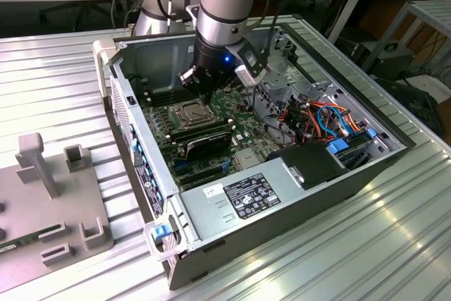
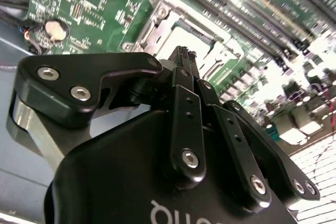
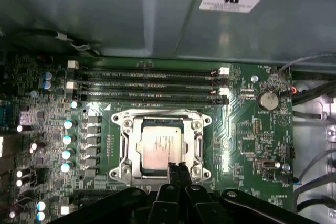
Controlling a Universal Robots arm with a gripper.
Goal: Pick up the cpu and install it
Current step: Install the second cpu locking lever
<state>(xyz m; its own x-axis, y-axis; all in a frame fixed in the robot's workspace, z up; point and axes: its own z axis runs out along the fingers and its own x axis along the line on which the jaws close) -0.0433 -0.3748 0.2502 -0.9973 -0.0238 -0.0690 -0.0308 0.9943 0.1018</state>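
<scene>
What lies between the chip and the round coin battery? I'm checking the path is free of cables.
In the first wrist view, the socket's metal frame and bare green board lie between the chip and the battery; no cables.

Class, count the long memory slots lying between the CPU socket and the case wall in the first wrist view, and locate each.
4, stacked parallel: first slot nearest the wall, second slot, third slot, fourth slot nearest the socket. More may be hidden behind the gripper.
</scene>
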